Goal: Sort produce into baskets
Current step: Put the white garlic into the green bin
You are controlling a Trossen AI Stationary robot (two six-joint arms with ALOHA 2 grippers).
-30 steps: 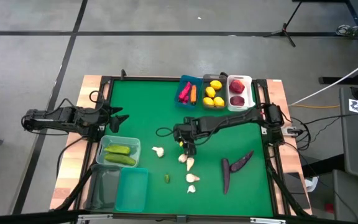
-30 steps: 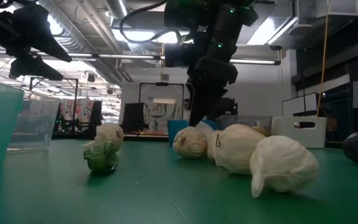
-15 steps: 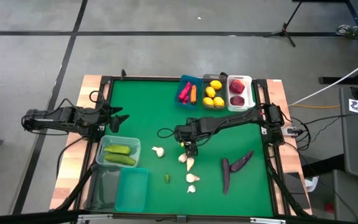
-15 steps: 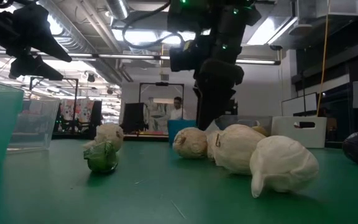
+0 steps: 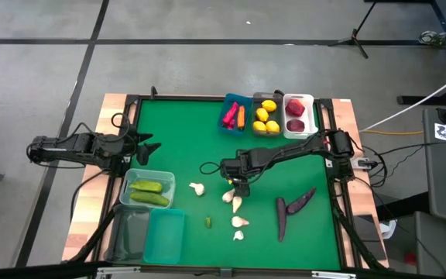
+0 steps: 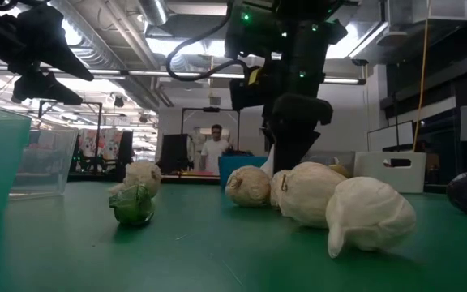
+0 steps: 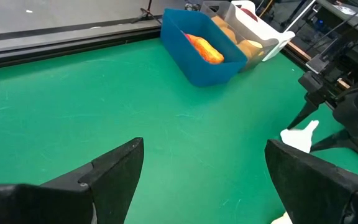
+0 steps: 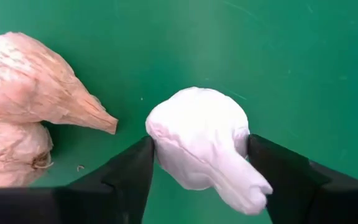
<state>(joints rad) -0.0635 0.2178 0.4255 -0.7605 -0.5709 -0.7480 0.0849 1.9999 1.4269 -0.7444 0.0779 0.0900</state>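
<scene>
Where the high view looks down, the right gripper (image 5: 239, 184) sits mid-table over the garlic cluster, far nearer than the left gripper (image 5: 147, 144), which waits open at the table's left edge. At table height, it descends just behind the bulbs. Its wrist view shows one garlic (image 8: 199, 138) between its fingers (image 8: 120, 177), both touching it, its stem pointing out of the grip.

Garlic (image 8: 197, 140) wrinkled matt papery skin; table (image 5: 184, 139) green felt, wood-edged; claw (image 8: 201, 171) matt black.
</scene>
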